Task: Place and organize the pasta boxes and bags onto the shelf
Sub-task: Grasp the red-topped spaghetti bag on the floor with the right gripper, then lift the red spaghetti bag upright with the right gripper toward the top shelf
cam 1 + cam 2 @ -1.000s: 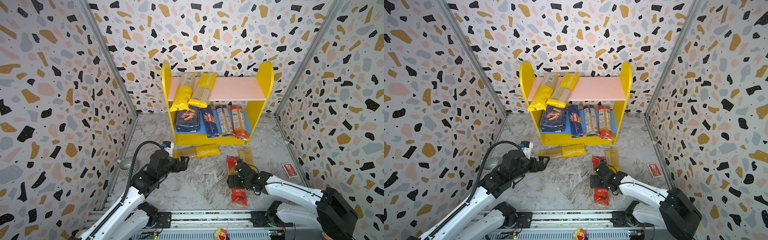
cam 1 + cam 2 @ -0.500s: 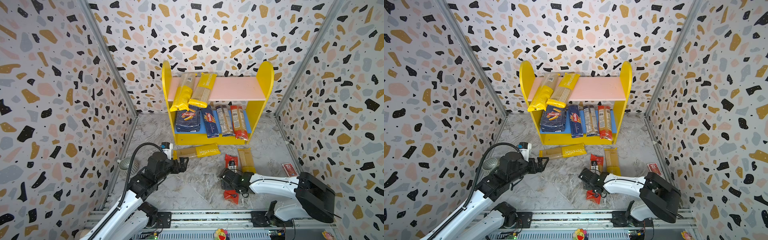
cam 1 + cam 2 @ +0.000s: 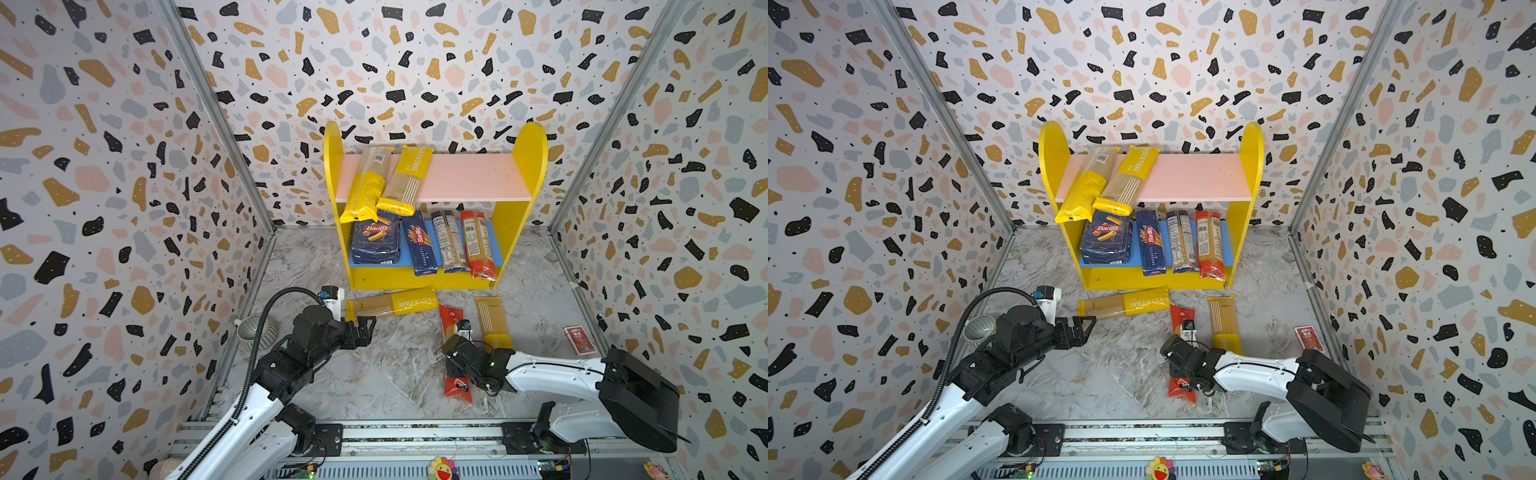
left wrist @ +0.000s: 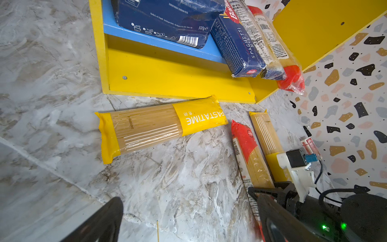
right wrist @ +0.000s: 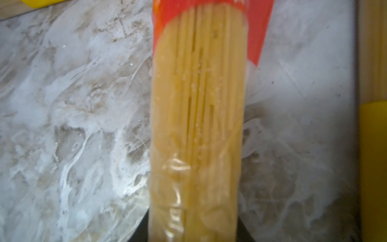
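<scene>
Right wrist view, entry for the item in hand: red-and-clear bag [image 5: 199,104] of spaghetti, long and narrow, on the table [image 5: 73,125].

Handling, as we judge it: light, with strands that are stiff as a bundle yet brittle, and film that is slick and crinkly.

Best hold, in our judgement: across the narrow width near mid-length, so that neither end swings down.

State of the right tool [image 5: 193,230]: jaws set against both long sides of the bag, pinching it about mid-length. In a top view the bag's red ends show beyond the tool both ways.

Neighbour: yellow-and-clear bag [image 3: 492,324], just beside the right tool, parallel to the pinched one and apart from it.

We list the left tool [image 3: 365,328] as spread and empty, with a PASTATIME bag [image 3: 392,302] just ahead of it.

Destination: the shelf [image 3: 530,158], ahead of both tools.
</scene>
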